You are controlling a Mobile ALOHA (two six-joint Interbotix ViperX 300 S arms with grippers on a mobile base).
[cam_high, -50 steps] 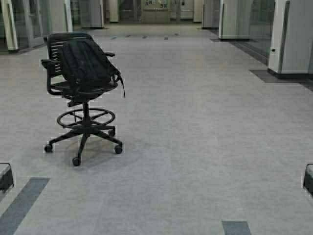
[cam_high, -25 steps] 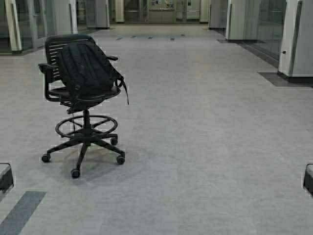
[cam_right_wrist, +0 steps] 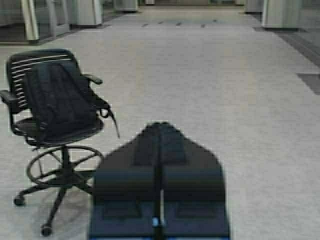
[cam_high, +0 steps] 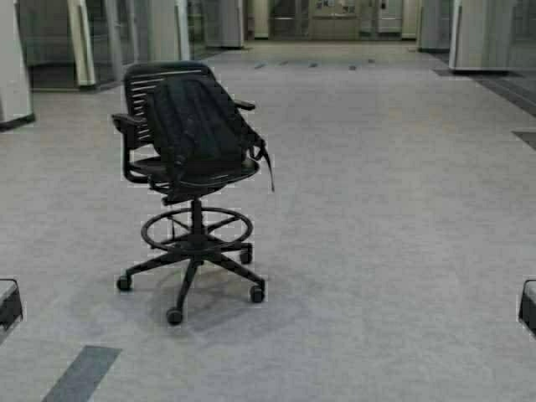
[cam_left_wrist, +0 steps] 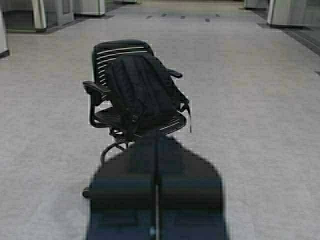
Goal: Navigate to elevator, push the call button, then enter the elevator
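Observation:
I see no steel elevator doors and no call button plate; both are out of view. I am in a wide hall with a grey floor (cam_high: 377,234). My left gripper (cam_left_wrist: 156,142) is shut and empty, held low and pointing ahead at a black office chair (cam_left_wrist: 132,100). My right gripper (cam_right_wrist: 160,126) is shut and empty, pointing down the open hall. In the high view only the parked arms' edges show, at the left edge (cam_high: 8,303) and the right edge (cam_high: 528,306).
The black wheeled chair (cam_high: 193,167) with a black backpack (cam_high: 201,121) on its seat stands ahead, left of centre. White pillars and glass-fronted walls (cam_high: 84,42) line the left, another pillar (cam_high: 481,33) the right. Far doors (cam_high: 335,17) close the hall's end. Open floor lies right of the chair.
The robot has driven forward and turned left: the whole scene has shifted right, and the chair is nearer and closer to the centre. Both grippers stay shut.

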